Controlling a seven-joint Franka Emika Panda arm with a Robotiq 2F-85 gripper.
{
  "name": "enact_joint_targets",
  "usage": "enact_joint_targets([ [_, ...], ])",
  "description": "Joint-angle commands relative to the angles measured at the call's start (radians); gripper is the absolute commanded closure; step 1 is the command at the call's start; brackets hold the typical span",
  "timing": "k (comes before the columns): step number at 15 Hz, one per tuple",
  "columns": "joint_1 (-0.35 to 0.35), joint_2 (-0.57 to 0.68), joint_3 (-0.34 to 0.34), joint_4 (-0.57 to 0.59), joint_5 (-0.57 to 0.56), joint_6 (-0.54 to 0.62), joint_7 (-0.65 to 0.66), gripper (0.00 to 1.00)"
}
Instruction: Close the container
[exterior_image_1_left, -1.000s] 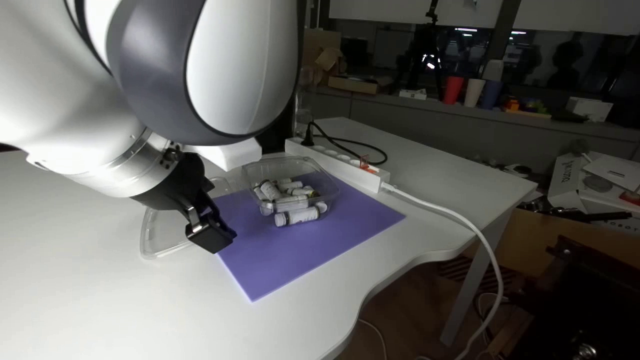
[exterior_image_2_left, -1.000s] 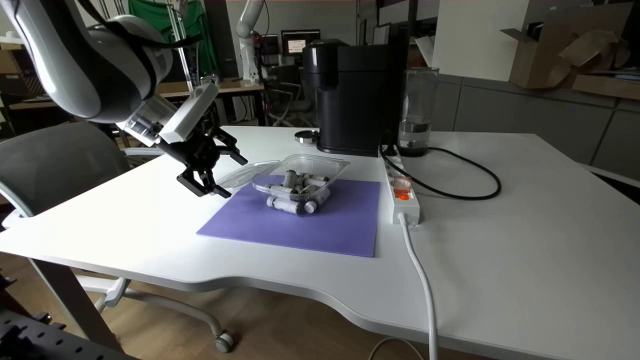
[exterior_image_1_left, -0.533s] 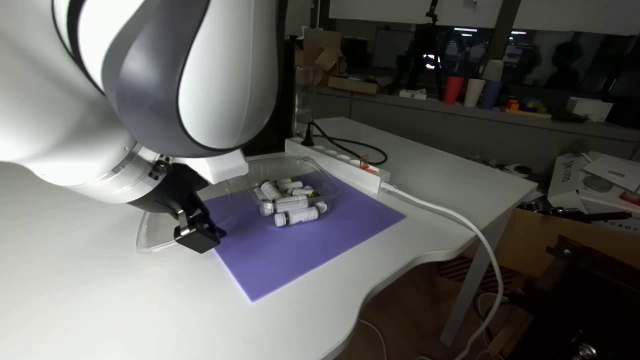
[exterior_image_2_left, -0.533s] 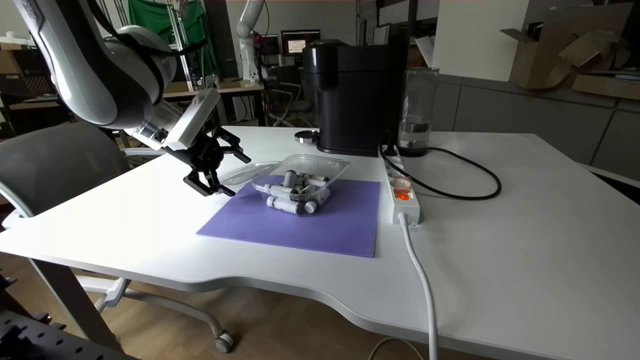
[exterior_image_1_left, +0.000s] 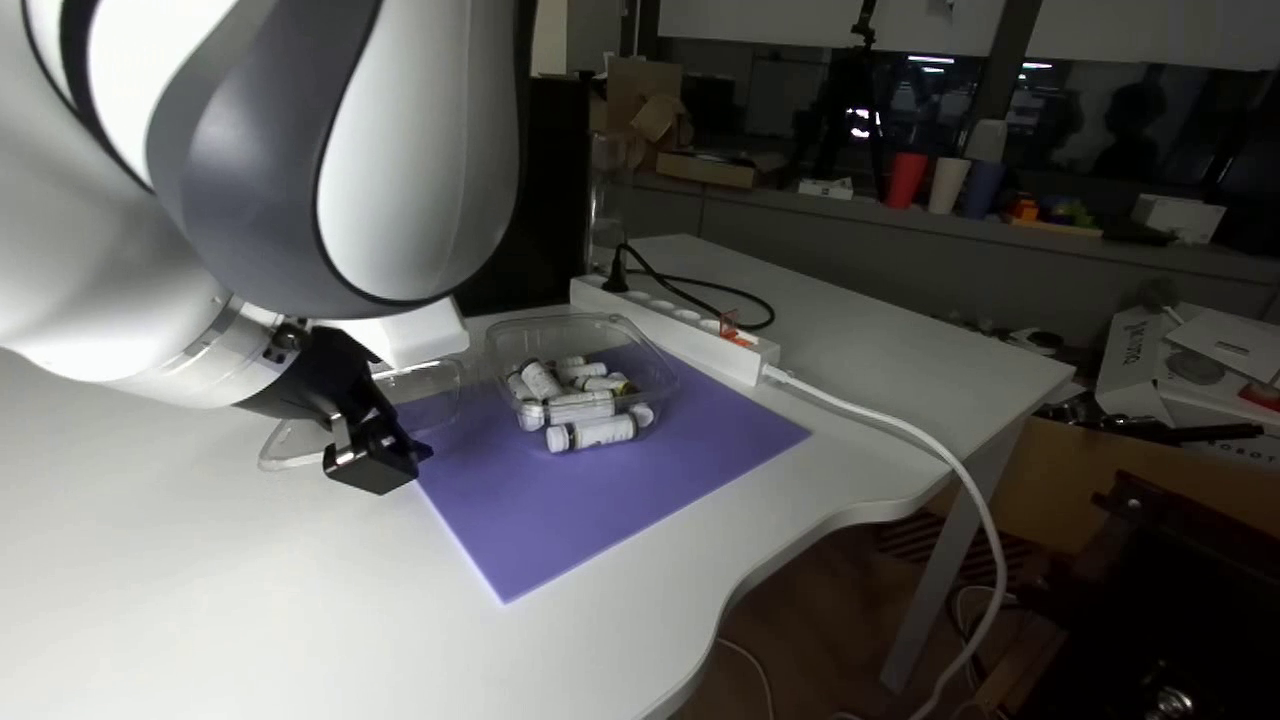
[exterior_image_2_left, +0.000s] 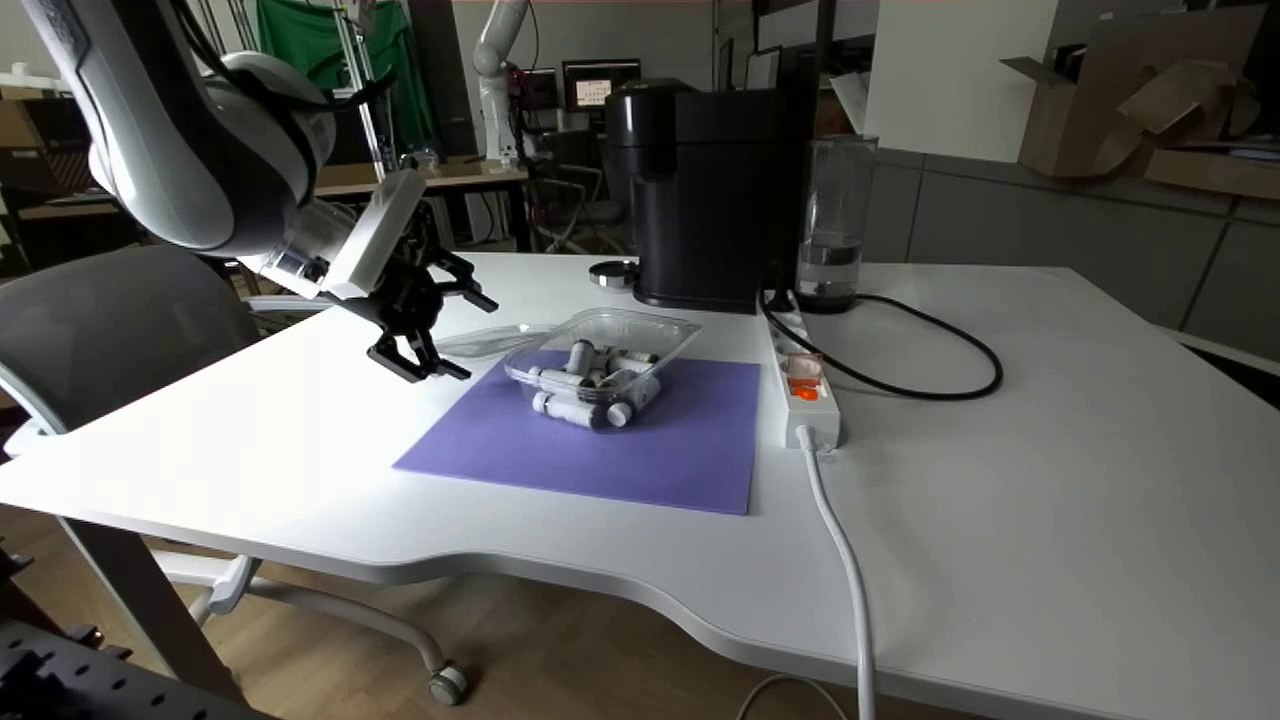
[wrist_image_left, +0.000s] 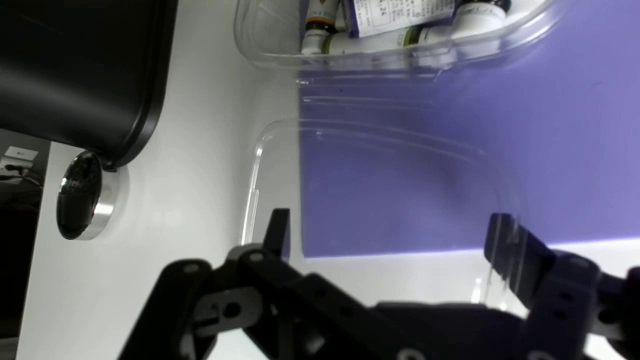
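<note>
The container is a shallow see-through box in both exterior views (exterior_image_1_left: 655, 368) (exterior_image_2_left: 650, 322), holding several small white bottles. Its base shows at the top of the wrist view (wrist_image_left: 267, 37). Its clear lid (wrist_image_left: 380, 142) is hinged on one side and lies folded out, open, partly over the purple mat; it also shows in an exterior view (exterior_image_2_left: 488, 342). My gripper (exterior_image_2_left: 478, 340) is wide open at the lid's outer part. In the wrist view (wrist_image_left: 390, 217) the lid's edge passes in front of the right finger. Whether the fingers touch the lid I cannot tell.
The purple mat (exterior_image_2_left: 600, 465) lies under part of the container. A tall black machine (exterior_image_2_left: 700, 200) stands behind, with a round metal-sided piece (wrist_image_left: 85, 200) beside it. A white power strip (exterior_image_2_left: 810, 400) with a black cable lies beside the mat.
My gripper, still open, has moved slightly back, away from the table's front edge. The lid's outer edge has shifted the same way. The container base has hardly moved.
</note>
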Motion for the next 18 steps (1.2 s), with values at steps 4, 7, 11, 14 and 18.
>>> enact_joint_targets([
  [4,0.001,-0.048,0.029,-0.013,-0.058,-0.108,0.111,0.0],
  [7,0.005,-0.064,0.042,-0.016,-0.063,-0.161,0.176,0.0],
  [11,0.0,-0.095,0.061,-0.028,-0.045,-0.205,0.28,0.0],
  [14,-0.002,-0.139,0.072,-0.056,-0.035,-0.239,0.326,0.0],
  [18,-0.016,-0.205,0.082,-0.102,0.002,-0.252,0.35,0.0],
])
